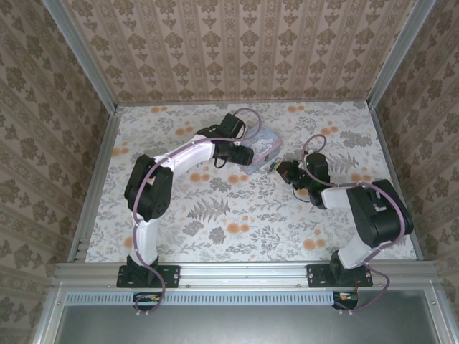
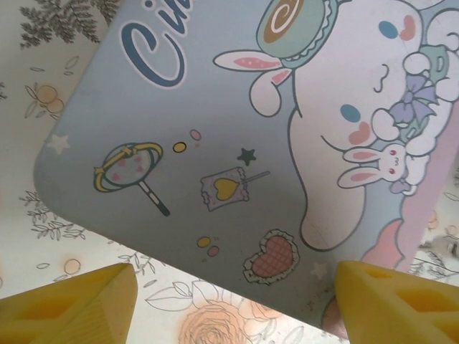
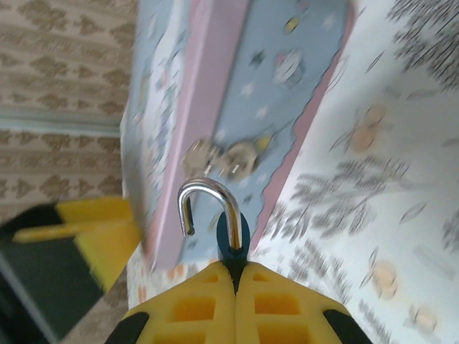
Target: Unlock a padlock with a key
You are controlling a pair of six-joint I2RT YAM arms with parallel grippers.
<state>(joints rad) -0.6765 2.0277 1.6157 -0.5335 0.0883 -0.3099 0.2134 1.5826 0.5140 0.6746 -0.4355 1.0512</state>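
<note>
My right gripper (image 3: 235, 266) is shut on the padlock (image 3: 234, 240), a small teal body pinched between the yellow fingertips. Its silver shackle (image 3: 208, 190) stands up with one end free, just in front of the pale blue cartoon tin (image 3: 287, 79) and its metal clasp (image 3: 226, 158). In the top view that gripper (image 1: 281, 170) sits close to the tin's right end. My left gripper (image 2: 233, 276) is open above the tin's lid (image 2: 237, 129), fingers wide apart and nothing between them; from above it (image 1: 247, 154) hangs over the tin (image 1: 267, 142). The key is out of view.
The floral printed table (image 1: 237, 222) stretches toward the arm bases. Patterned walls (image 1: 237, 43) close off the back and both sides. One yellow finger (image 3: 100, 229) of the left gripper shows beside the tin in the right wrist view.
</note>
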